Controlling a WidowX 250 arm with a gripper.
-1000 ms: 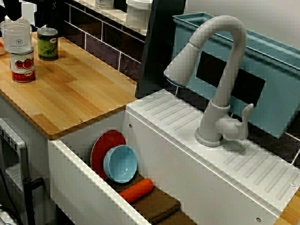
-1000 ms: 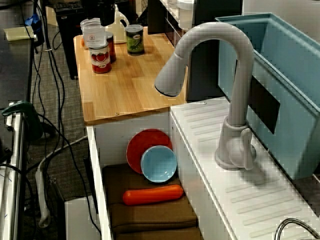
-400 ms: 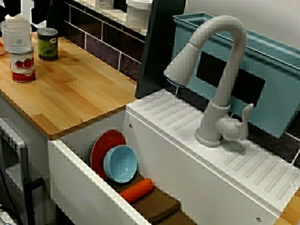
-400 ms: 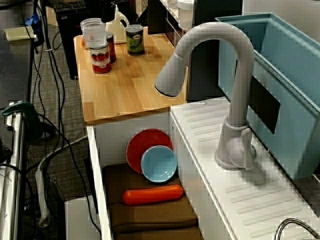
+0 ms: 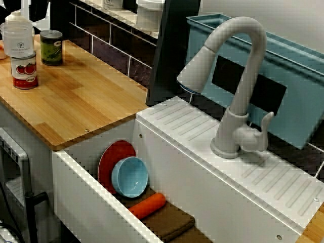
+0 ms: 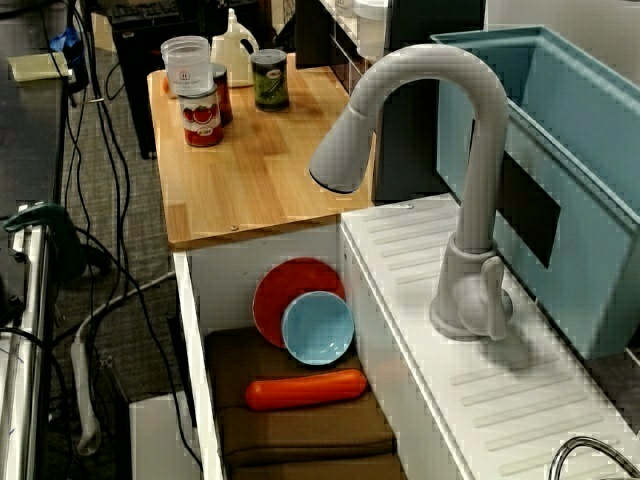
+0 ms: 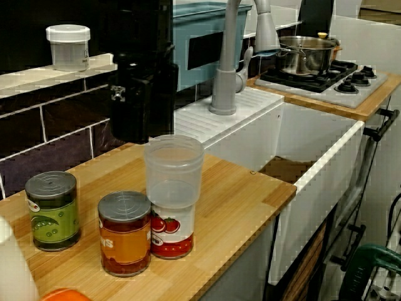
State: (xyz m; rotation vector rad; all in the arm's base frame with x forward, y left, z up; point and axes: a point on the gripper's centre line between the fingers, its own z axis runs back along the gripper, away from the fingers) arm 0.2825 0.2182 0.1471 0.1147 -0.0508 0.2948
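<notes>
1. The clear plastic cup [image 5: 18, 42] stands upright on top of the tomato can [image 5: 24, 71], at the far left end of the wooden countertop [image 5: 86, 98].
2. In the counter-level view, the cup [image 7: 173, 169] sits mouth up on the tomato can [image 7: 172, 237] and looks empty.
3. The gripper [image 5: 25, 6] shows in the view across the sink, as two dark finger ends cut off by the top edge, above the cup.
4. The finger ends stand apart with a bright gap between them. They hold nothing and are clear of the cup.
5. An orange-labelled can [image 7: 124, 233] touches the tomato can on its left side in the counter-level view.
6. A green-labelled can [image 5: 51, 47] stands just beside the stack, nearer the tiled wall.
7. A white jug [image 6: 232, 55] stands behind the cans at the counter's far end in the view along the counter.
8. The sink [image 5: 91, 202] adjoins the countertop, well apart from the cans.
9. In the sink, a red plate [image 5: 112, 154] leans on edge against the end wall, and a blue bowl [image 5: 130, 176] leans against the plate.
10. A carrot [image 5: 147, 205] lies just beside the bowl on a brown cloth [image 5: 172, 223].
11. The grey faucet [image 5: 238, 76] stands on the ribbed drainboard, its spout arching toward the sink.
12. A blue bin [image 5: 304, 96] sits behind the faucet.
</notes>
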